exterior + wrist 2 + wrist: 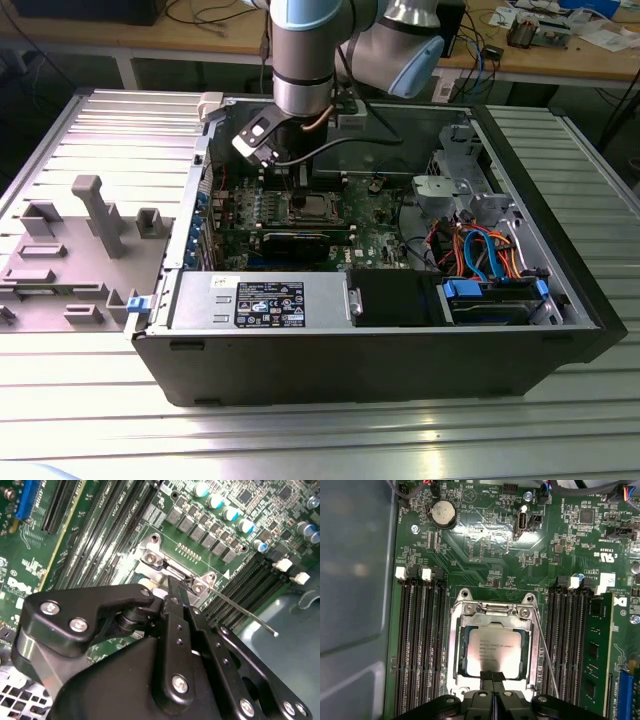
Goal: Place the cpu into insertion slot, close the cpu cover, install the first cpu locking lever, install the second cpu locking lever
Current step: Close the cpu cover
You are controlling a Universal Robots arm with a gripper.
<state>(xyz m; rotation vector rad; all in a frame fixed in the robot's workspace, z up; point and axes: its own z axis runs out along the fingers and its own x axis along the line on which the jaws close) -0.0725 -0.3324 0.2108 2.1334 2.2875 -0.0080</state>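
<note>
The cpu (493,651) sits in its socket, and the claw (491,675) meets its edge with fingers pressed together, likely to push. The cpu cover (454,650) frames it, with a locking lever (546,655) unlatched beside. In the exterior view they lie at ten o'clock from the middle of the case (360,365).

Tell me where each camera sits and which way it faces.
Exterior view: off the arm, above the computer case, looking down inside; arm shows.
First wrist view: on the wrist, facing straight down at the cpu; pincer tips show.
Second wrist view: on the wrist, slanted across the motherboard; pincer linkage shows.
Shared: both wrist views show pincer and locking lever.
</note>
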